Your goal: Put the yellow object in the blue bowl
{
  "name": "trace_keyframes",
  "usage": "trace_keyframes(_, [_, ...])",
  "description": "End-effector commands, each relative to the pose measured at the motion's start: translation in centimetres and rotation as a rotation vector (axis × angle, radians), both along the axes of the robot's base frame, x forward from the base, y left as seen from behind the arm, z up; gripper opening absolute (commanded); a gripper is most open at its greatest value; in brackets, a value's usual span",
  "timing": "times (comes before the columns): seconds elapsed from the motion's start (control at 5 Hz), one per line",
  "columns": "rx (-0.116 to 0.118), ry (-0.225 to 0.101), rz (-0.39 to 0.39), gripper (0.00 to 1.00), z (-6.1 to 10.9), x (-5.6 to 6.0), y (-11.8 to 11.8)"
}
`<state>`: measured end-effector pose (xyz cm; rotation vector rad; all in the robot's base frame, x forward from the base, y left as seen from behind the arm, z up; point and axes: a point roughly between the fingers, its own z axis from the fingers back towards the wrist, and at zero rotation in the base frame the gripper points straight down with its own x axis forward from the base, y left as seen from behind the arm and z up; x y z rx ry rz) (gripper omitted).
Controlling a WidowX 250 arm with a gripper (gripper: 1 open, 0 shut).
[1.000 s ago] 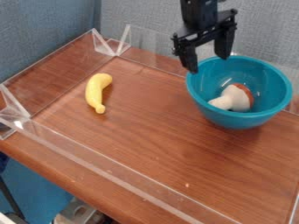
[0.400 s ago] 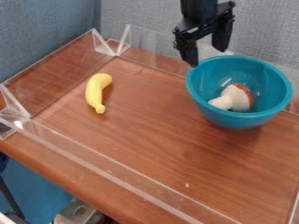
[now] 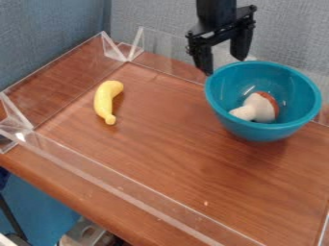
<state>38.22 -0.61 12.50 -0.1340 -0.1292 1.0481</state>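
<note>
The yellow object, a small curved banana, lies on the wooden tabletop at the left. At the right stands the blue bowl, deep and teal, with a white and reddish-brown lump inside it. My gripper hangs above the bowl's back left rim, pointing down, its two black fingers open and nothing between them. It is well to the right of the banana and apart from it.
Clear acrylic walls fence the wooden table at the back, left and front. A grey-blue cloth backdrop hangs behind.
The gripper has shifted slightly to the left and up in the picture, off the bowl's rim. The banana and the bowl have not moved.
</note>
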Motion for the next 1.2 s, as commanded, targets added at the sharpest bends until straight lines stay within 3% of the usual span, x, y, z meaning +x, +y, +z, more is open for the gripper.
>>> trace_keyframes(0.0, [0.008, -0.074, -0.009, 0.0, 3.4, -0.4, 1.3])
trace_keyframes(0.2, [0.011, -0.075, -0.001, 1.0, 2.3, -0.5, 1.2])
trace_keyframes(0.4, [0.011, -0.076, 0.002, 1.0, 1.5, -0.6, 1.1])
trace_keyframes(0.8, [0.003, -0.094, 0.021, 1.0, 1.6, -0.5, 0.1])
trace_keyframes(1.0, [0.001, -0.1, 0.019, 1.0, 2.0, -1.4, -0.5])
